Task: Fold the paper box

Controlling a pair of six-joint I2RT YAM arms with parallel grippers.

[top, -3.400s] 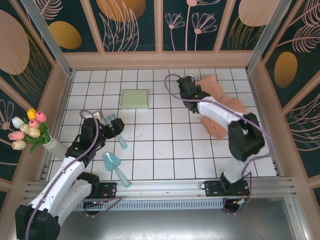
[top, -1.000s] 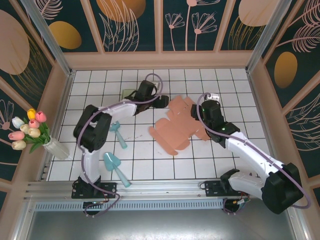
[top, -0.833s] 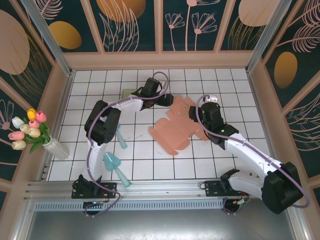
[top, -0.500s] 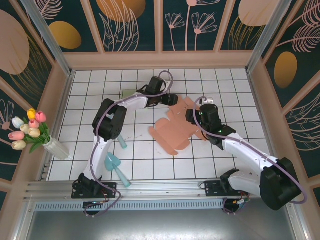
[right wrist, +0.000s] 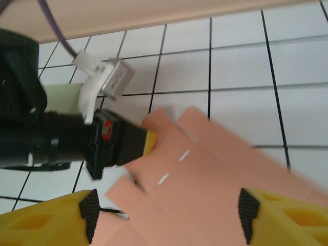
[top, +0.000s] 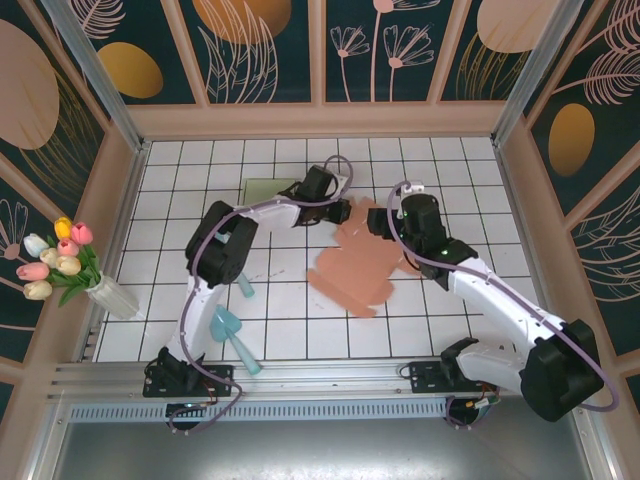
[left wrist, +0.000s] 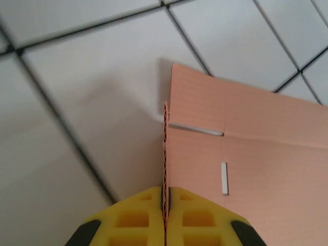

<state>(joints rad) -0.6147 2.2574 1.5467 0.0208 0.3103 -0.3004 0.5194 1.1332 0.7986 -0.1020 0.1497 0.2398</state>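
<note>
Two arms meet at the paper box (top: pixel 358 262), a flat pink die-cut sheet lying mid-frame in the top view on the white tiled table (top: pixel 200 160).

Left gripper (left wrist: pixel 165 193): yellow pads pressed together on a raised flap at the sheet's upper left corner, card seen edge-on between them. Judged a pinch to lift or crease that flap.

Right gripper (right wrist: pixel 164 219): fingers spread wide over the sheet's upper right, probably stationed to steady the card or take the opposite flap. Its fingertips are cut off at the lower frame edge, so contact with the card cannot be told.

Green pad (top: pixel 260 189), upper centre, is partly hidden behind the left arm. Score lines are hard to make out.
</note>
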